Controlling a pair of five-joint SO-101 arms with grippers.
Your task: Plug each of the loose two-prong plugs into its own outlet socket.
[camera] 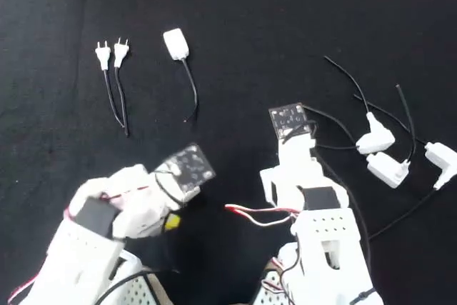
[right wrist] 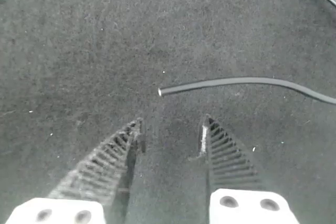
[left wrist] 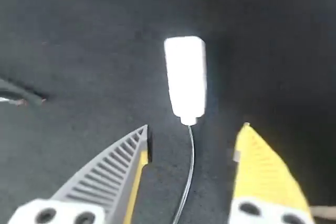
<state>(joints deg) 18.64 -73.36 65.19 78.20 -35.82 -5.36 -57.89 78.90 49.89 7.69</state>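
Observation:
Two white two-prong plugs (camera: 103, 53) (camera: 121, 51) lie side by side at the far left, their black cords trailing toward me. A white outlet socket (camera: 176, 43) with a thin cord lies just right of them. In the left wrist view another white piece lies flat on the cloth ahead of my left gripper (left wrist: 195, 128), which is open and empty and straddles its cord. My right gripper (right wrist: 170, 124) is open over bare cloth, close to a loose black cord end (right wrist: 160, 92). Three more white socket pieces (camera: 375, 137) (camera: 388, 169) (camera: 441, 158) lie at the right.
Black cords (camera: 357, 91) fan out from the right-hand pieces across the black table (camera: 235, 41). My left arm (camera: 128, 208) sits at the near left, and my right arm (camera: 314, 212) at the near centre. A red and white wire (camera: 257, 213) runs between them.

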